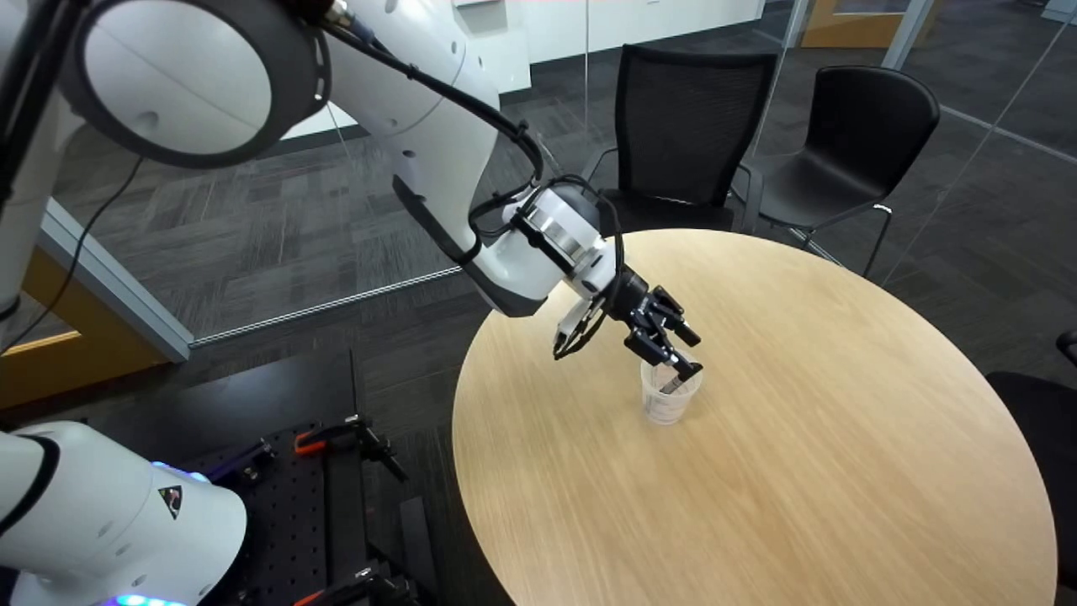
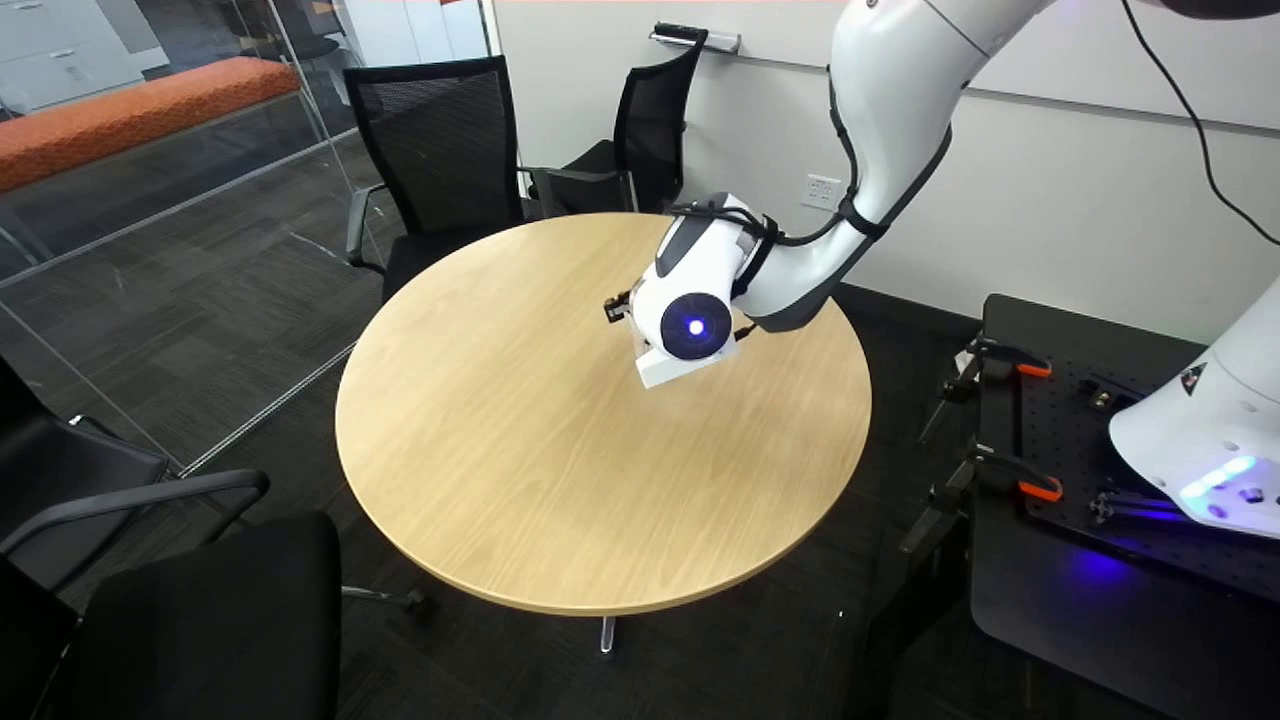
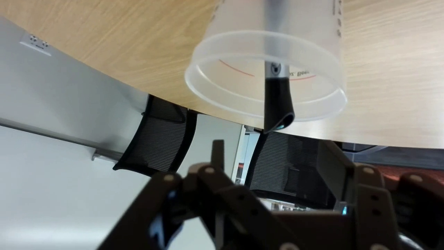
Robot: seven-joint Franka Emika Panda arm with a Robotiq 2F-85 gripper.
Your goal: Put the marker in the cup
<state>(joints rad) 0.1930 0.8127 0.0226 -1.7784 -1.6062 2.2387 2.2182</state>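
Observation:
The white translucent cup (image 1: pixel 665 406) stands upright on the round table in an exterior view. The marker (image 1: pixel 671 385) is inside it, with its black end sticking out above the rim. In the wrist view, which looks upside down, the cup (image 3: pixel 236 45) shows its open rim, and the marker's black end (image 3: pixel 277 100) pokes out past it. My gripper (image 3: pixel 274 152) is open, its fingers apart with nothing between them. The marker's end lies just beyond the fingertips. In an exterior view the gripper (image 1: pixel 673 343) is right above the cup. In an exterior view the wrist (image 2: pixel 690 300) mostly hides cup and marker.
The round wooden table (image 1: pixel 757 505) bears the cup, near the table's robot side. Black chairs (image 1: pixel 694 126) stand around its far edge. The robot base (image 2: pixel 1210 440) is on a separate black stand with clamps, apart from the table.

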